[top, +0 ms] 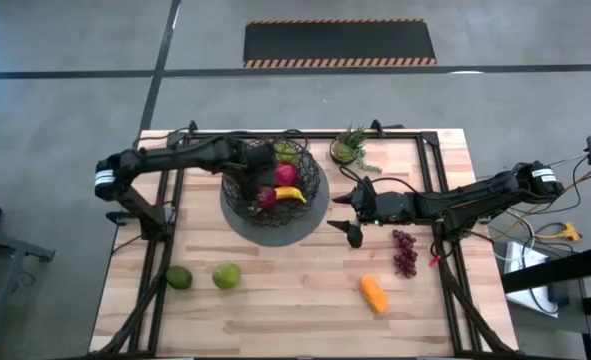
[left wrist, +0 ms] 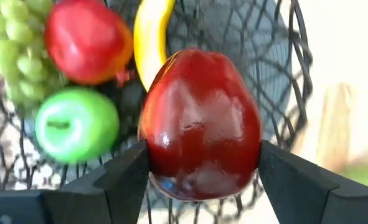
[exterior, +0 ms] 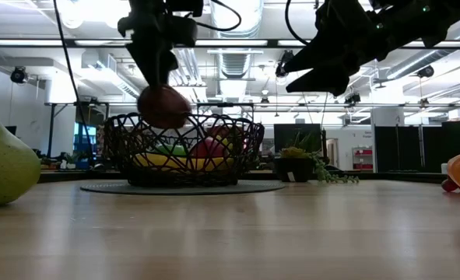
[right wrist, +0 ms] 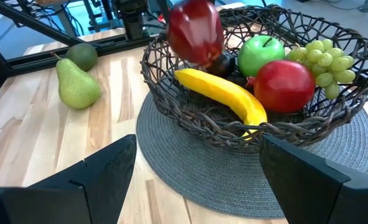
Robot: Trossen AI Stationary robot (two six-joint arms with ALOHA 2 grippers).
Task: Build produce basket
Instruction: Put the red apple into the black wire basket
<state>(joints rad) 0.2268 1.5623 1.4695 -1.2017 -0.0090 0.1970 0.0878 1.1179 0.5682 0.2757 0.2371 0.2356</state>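
Two tools noted: left tool (left wrist: 202,171) grasps a dark red apple (left wrist: 199,124) above the basket (right wrist: 333,127); right tool (right wrist: 196,180) hangs released beside it, over the tabletop (top: 295,290).

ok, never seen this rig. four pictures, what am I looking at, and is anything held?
Two dark robot arms at a wooden table, filling a wire basket with toy produce. One picture looks straight down, one looks level across the table, and two come from cameras on the wrists.

The left gripper is over the basket, its fingers closed on a dark red apple. Inside lie a banana, a green apple, another red apple and green grapes.

The right gripper hangs open beside the basket, holding nothing.

On the table: a pear, an avocado, purple grapes, an orange piece and a small potted plant.
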